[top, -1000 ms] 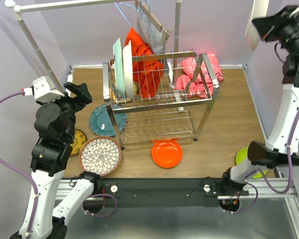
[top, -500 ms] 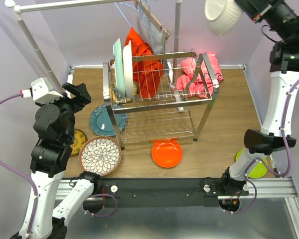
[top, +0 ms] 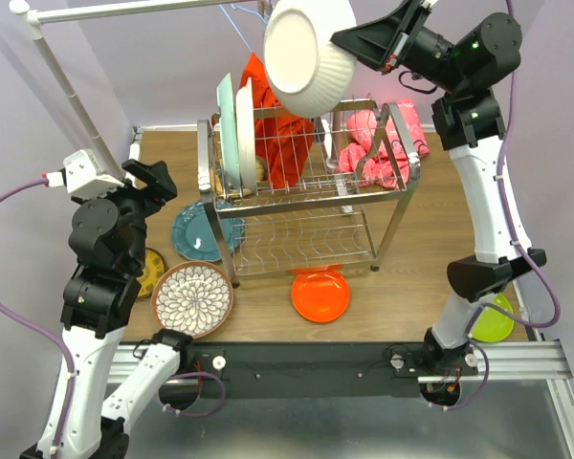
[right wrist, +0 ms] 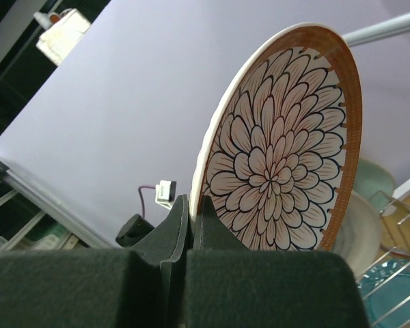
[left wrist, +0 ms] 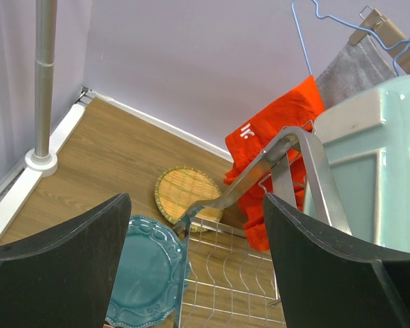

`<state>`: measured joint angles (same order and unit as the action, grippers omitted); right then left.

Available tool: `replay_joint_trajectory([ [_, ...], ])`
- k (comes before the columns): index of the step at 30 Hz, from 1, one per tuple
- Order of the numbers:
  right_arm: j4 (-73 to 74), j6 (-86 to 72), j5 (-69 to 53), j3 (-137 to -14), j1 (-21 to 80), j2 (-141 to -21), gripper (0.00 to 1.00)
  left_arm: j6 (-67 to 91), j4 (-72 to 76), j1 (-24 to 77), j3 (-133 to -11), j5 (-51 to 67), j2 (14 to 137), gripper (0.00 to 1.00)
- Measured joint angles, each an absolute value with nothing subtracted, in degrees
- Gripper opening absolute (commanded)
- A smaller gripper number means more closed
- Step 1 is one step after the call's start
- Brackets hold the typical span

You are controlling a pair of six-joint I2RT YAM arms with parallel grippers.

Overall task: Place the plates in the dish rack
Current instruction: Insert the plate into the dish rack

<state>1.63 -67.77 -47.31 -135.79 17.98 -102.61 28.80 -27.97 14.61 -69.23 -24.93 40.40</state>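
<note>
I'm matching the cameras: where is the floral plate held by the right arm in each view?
Top external: held floral plate top centre, white underside showing.
Left wrist: not in it.
Right wrist: the plate fills the centre, patterned face showing.
Shared landmark: the mint plate standing in the dish rack.

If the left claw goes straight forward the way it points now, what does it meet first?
Probably the dish rack: its chrome end bar crosses the gap of the open left claw, though depth is unclear.
</note>
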Motion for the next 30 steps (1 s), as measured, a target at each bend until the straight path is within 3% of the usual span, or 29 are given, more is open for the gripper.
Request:
replay_joint_trajectory([
  [15, 7.1, -68.6, -38.4, -121.6, 24.6, -99.7, 0.01, 28.8, -28.0, 14.6, -69.2, -24.9, 40.2, 0.87],
  [30, 14.3, -68.6, -31.4, -117.1, 28.5, -96.4, 0.01, 29.2, -28.4, 14.6, -68.7, -24.9, 39.0, 0.87],
])
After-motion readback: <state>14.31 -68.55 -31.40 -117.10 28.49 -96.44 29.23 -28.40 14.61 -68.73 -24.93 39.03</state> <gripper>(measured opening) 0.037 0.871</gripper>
